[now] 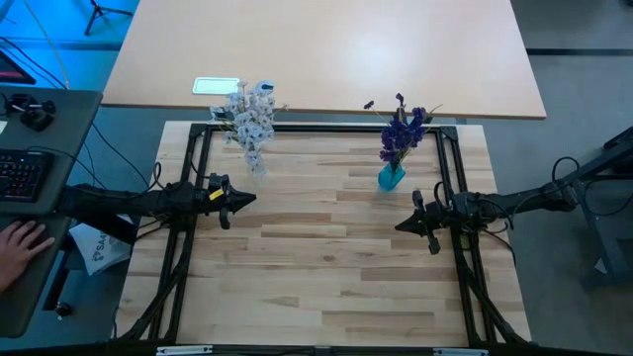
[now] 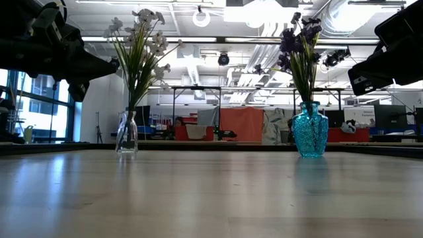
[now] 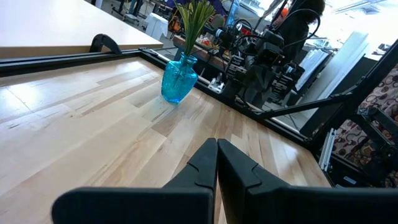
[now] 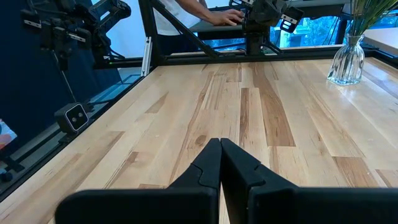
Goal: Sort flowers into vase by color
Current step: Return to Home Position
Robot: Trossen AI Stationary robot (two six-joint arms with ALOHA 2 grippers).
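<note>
The pale whitish-blue flowers (image 1: pixel 249 117) stand with their stems in a clear glass vase (image 2: pixel 126 135) at the table's far left. The dark purple flowers (image 1: pixel 402 131) stand with their stems in a turquoise vase (image 1: pixel 391 178) at the far right; the left wrist view shows that vase (image 3: pixel 179 79) too. My left gripper (image 1: pixel 247 200) hovers shut above the table's left side, nearer than the clear vase. My right gripper (image 1: pixel 404 225) hovers shut at the right side, nearer than the turquoise vase. Both are empty.
A black metal frame (image 1: pixel 188 237) borders the wooden table top. A second, pale table (image 1: pixel 326 54) with a small white tray (image 1: pixel 216 86) lies beyond the far edge. A person's hand (image 1: pixel 22 245) rests by a keyboard left of the table. The middle of the table is bare wood.
</note>
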